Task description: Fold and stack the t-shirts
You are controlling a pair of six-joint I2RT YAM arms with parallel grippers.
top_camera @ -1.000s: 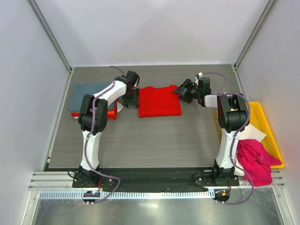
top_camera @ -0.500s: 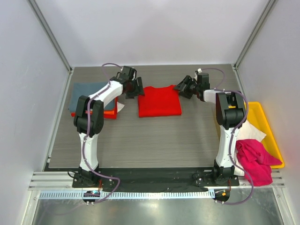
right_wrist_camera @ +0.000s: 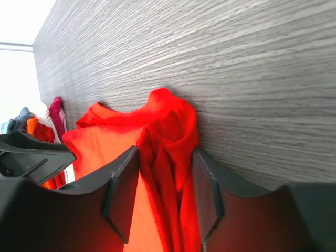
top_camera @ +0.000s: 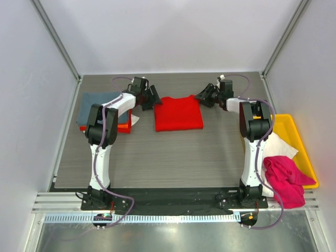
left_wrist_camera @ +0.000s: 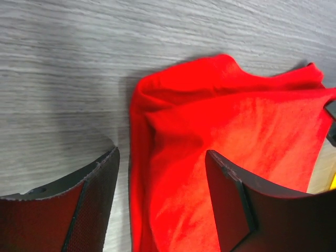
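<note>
Grey wood-grain table (top_camera: 173,152) carries the red t-shirt (top_camera: 178,113) at its far middle, and my left claw (top_camera: 151,98) and right claw (top_camera: 206,97) both gape wide, each straddling one far corner. I judge both should close on the bunched cloth evenly, then lift together.

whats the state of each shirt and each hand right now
red t-shirt, folded, lying flat
grey-blue t-shirt, folded, on top of the orange one
orange t-shirt, mostly hidden under the grey-blue one
magenta t-shirt, crumpled, not folded
white t-shirt, not folded, partly in the yellow tray
left hand, open, straddling a red t-shirt corner
right hand, open, straddling another corner
</note>
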